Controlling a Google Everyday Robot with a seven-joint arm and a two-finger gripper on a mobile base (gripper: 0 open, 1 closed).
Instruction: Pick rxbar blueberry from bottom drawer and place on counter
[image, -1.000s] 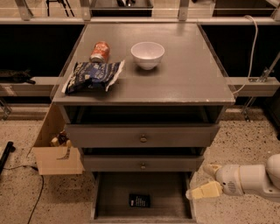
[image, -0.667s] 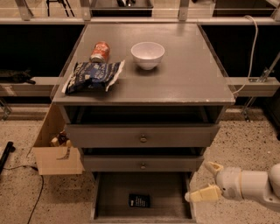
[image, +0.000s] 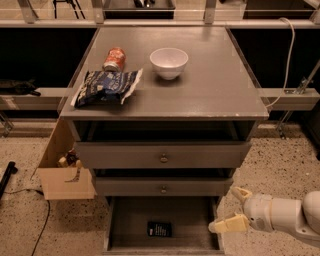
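The rxbar blueberry (image: 159, 229) is a small dark bar lying flat on the floor of the open bottom drawer (image: 131, 220), near its middle front. My gripper (image: 234, 209) is at the lower right, just beside the drawer's right edge and to the right of the bar, not touching it. Its two pale fingers are spread apart and hold nothing. The counter (image: 215, 85) is the grey top of the cabinet above.
On the counter stand a white bowl (image: 169, 62), a red can (image: 114, 58) on its side and a blue-and-white chip bag (image: 106, 87). Two knobbed drawers (image: 163, 157) sit shut above the open one. A cardboard box (image: 62, 172) stands at the cabinet's left.
My gripper and arm have shifted slightly left and down, closer to the right edge of the bottom drawer. The bar has not moved.
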